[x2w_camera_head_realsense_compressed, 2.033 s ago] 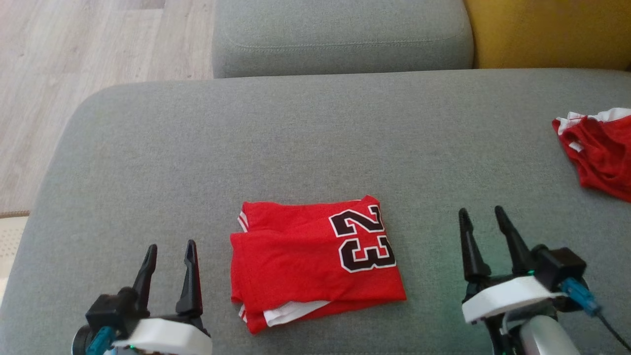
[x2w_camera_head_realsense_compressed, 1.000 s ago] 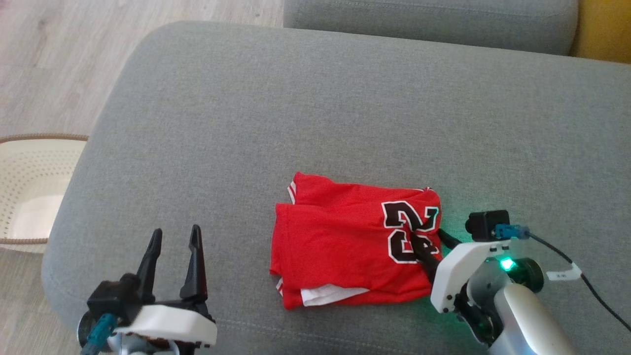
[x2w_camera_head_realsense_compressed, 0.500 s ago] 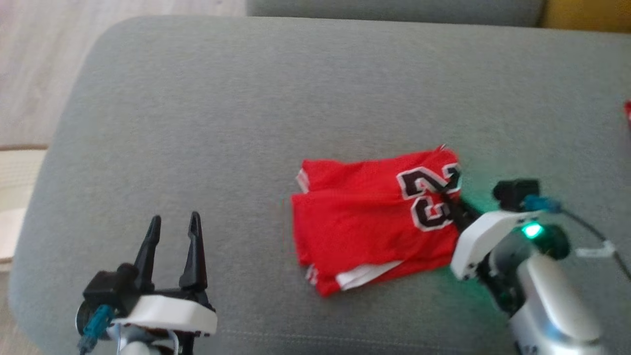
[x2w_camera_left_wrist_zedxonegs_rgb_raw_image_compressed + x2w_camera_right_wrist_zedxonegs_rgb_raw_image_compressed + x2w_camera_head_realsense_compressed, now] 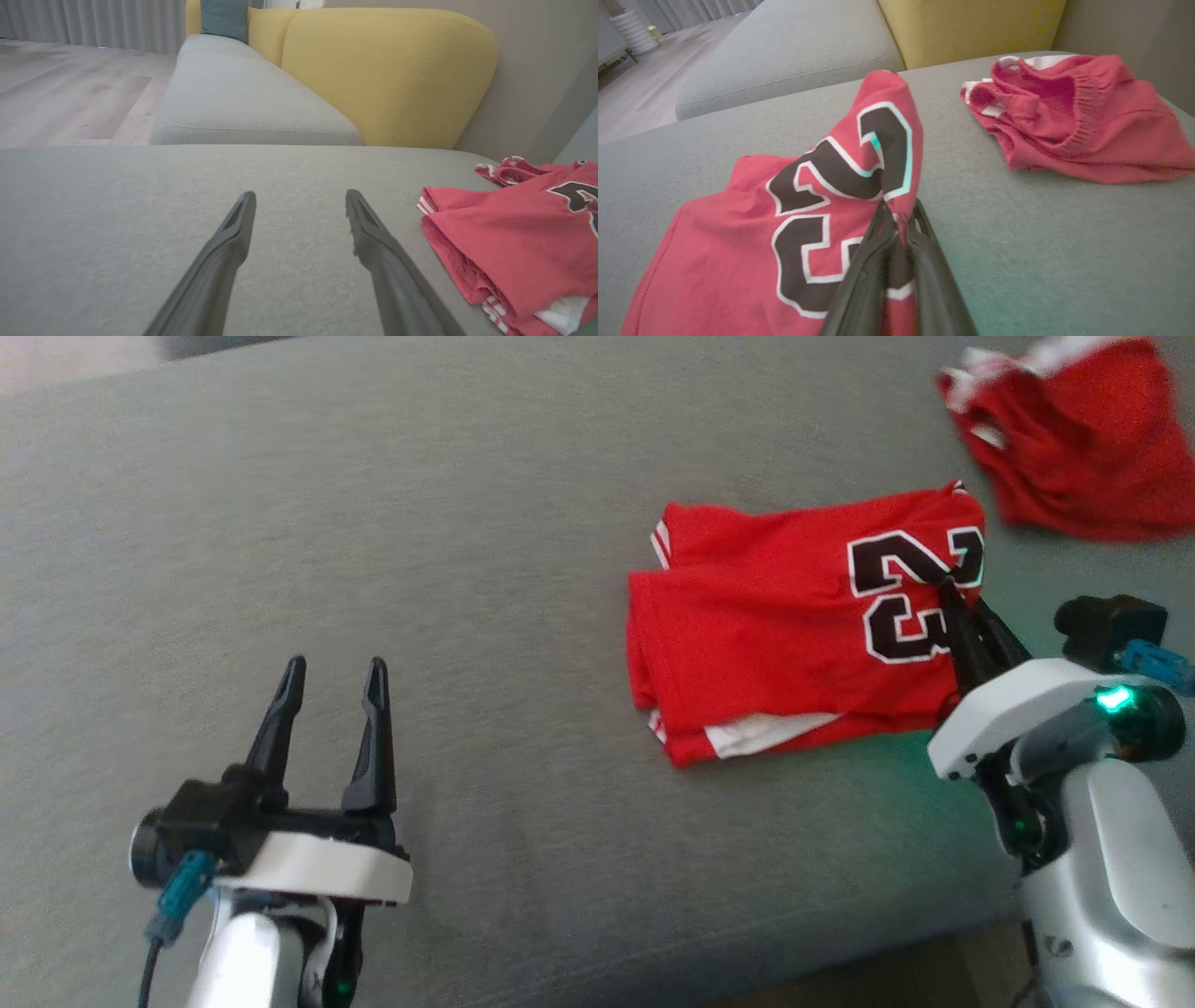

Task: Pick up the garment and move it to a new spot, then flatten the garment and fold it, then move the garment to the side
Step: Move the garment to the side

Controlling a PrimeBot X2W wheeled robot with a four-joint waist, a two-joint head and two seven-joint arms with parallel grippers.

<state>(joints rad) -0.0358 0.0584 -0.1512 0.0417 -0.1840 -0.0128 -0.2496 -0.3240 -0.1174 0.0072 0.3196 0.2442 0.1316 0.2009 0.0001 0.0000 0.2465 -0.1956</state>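
The right gripper [image 4: 966, 602] is pinched shut on the garment [image 4: 784, 635] at its right-hand short edge, just by the black "23". In the right wrist view the cloth rises into a peak between the closed fingers, so that corner is up off the cushion [image 4: 420, 504] while the rest lies flat on it.

The garment is a folded rectangle on the right part of the cushion, its long axis running sideways across the robot: from the pinch it stretches toward the robot's left. The move turns on that relation, I judge. A pull to the right goes along the long axis and should trail the layers in line behind the grip (a pull toward or away from the robot would likely swing the free end round and spill the fold).

The left gripper [image 4: 336, 665] stands wide open and empty over bare cushion, well to the left of the garment's free end — the right arm is plainly the nearer. A crumpled red cloth [image 4: 1064, 439] lies near the garment's far right corner, apart from it — it narrows the room on that side.
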